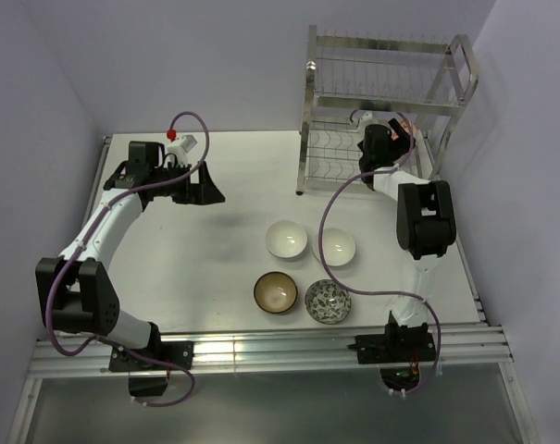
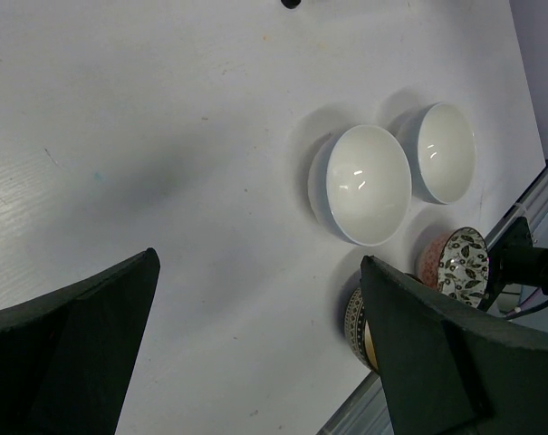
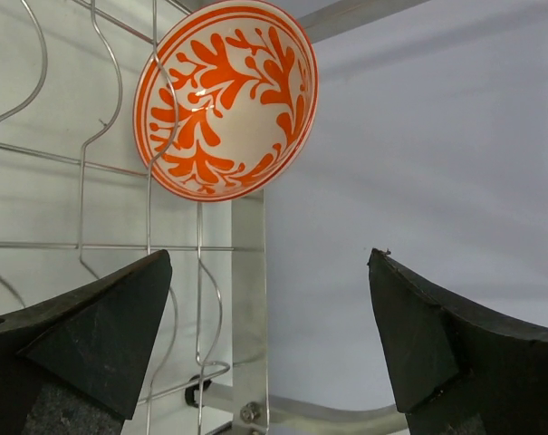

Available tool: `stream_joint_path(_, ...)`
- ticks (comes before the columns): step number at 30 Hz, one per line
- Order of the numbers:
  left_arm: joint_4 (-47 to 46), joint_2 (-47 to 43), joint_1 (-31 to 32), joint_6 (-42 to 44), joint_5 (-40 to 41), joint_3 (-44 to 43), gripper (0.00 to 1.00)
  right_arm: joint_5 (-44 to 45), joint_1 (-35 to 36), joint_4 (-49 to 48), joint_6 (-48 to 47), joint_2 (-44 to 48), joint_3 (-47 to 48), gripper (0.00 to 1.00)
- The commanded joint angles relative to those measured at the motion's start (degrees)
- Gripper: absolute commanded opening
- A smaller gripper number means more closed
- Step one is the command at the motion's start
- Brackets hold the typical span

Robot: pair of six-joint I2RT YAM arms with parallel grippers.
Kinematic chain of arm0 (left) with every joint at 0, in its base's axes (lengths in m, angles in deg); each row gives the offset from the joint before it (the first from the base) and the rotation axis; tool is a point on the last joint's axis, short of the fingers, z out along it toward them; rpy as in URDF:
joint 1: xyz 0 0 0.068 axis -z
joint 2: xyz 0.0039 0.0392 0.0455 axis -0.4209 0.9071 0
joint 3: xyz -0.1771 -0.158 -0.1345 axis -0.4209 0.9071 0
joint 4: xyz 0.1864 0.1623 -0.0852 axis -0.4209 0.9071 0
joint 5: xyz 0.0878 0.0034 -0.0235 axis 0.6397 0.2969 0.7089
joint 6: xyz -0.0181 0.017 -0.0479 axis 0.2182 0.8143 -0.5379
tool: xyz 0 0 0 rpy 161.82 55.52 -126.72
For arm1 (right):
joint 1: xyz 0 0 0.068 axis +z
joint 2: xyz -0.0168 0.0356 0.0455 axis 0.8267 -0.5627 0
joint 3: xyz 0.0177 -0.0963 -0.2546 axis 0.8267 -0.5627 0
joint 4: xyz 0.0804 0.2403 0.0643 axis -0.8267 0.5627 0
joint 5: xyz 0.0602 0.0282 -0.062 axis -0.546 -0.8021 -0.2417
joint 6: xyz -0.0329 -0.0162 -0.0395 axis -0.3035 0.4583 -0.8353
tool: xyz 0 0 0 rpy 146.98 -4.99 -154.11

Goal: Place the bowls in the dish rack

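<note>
Right wrist view: the orange bowl (image 3: 224, 100) stands on edge in the dish rack (image 3: 248, 299), its wires (image 3: 85, 163) keeping it upright, so the right hand (image 3: 268, 256) is open below it. Four bowls (image 1: 286, 238) wait on the desk (image 1: 215, 203); the left hand (image 2: 260, 258) is open too.

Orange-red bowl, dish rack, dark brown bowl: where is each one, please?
orange-red bowl (image 3: 226, 98): right wrist view, its painted inside.
dish rack (image 1: 381, 74): top external view, its upper tier.
dark brown bowl (image 1: 276, 293): top external view, its tan inside.
</note>
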Motion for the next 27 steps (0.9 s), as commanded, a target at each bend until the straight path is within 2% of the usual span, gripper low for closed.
stream_joint_path(1, -0.03, -2.75, -0.26, 0.83, -0.99, -2.07, 0.99, -0.08, 0.8, 2.69, 4.57, 4.9, -0.38, 0.96)
stream_joint_path(17, 1.9, -5.56, -0.26, 1.09, -1.07, -1.81, 0.99, -2.72, 2.21, 9.12, 7.66, 10.96, -7.41, 0.97)
stream_joint_path(27, 1.46, -6.7, -0.18, 0.04, -1.43, -1.1, 1.0, -3.42, 2.3, 9.91, 8.01, 15.97, -11.72, 0.96)
